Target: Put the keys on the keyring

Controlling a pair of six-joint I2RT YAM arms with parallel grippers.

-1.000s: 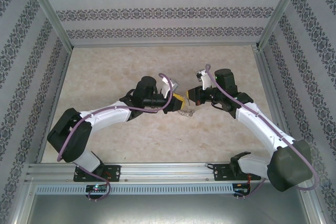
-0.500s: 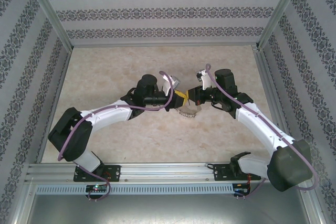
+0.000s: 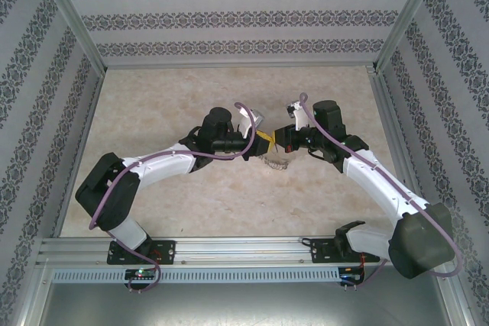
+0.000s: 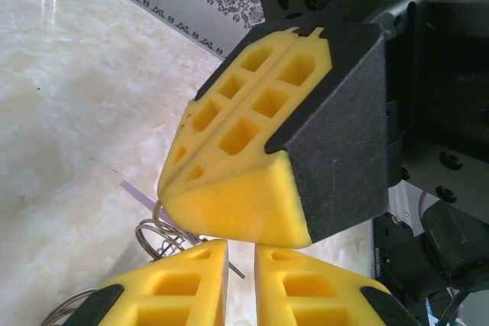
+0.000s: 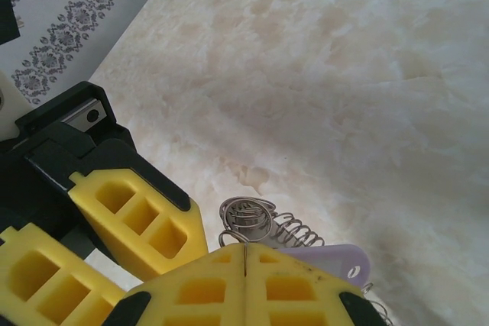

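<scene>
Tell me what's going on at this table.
The left claw and right claw meet tip to tip at the keyring, over the table. The right claw is shut, the key's lilac tag peeking out beside its tips. The left claw's fingers are almost together. Whether the key is threaded on isn't visible.

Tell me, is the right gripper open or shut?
Shut: the right gripper has its yellow fingertips pressed together, with no gap.

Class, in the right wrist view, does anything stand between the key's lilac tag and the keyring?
Nothing visible stands between them. The lilac tag lies right beside the keyring, just beyond the shut fingers of the right gripper.
</scene>
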